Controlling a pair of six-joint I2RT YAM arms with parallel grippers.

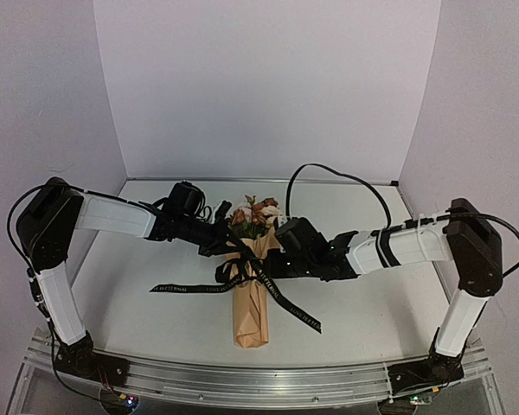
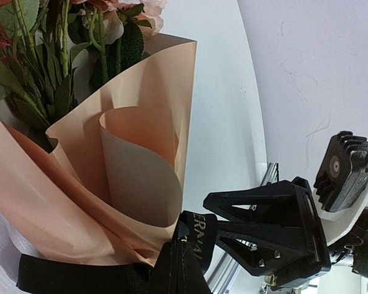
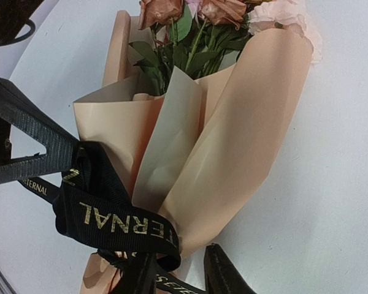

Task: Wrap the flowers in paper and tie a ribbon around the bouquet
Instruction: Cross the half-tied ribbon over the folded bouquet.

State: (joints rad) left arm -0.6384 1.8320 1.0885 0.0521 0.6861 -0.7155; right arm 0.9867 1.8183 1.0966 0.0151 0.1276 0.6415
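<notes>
We see the bouquet [image 1: 253,298] lying in the middle of the table [image 1: 372,303], its narrow end toward the near edge and its wide end pointing far. The flowers [image 1: 255,213] show from that far end: pink, cream and rust blooms among green leaves. The paper [image 2: 141,110] curls around the stems in overlapping tan folds.

The ribbon [image 1: 190,286] crosses the bouquet at about its middle, where it bunches in dark loops. One tail runs flat to the left and the other trails toward the near right.

The left gripper [image 1: 229,245] sits at the bouquet's left side, just below the blooms. In the left wrist view its fingers are pressed together on a lettered stretch of ribbon.

The right gripper [image 1: 264,266] reaches in from the right to the bunched ribbon. In the right wrist view its fingers stand somewhat apart, with ribbon lying against one of them. We cannot tell whether it grips anything.
</notes>
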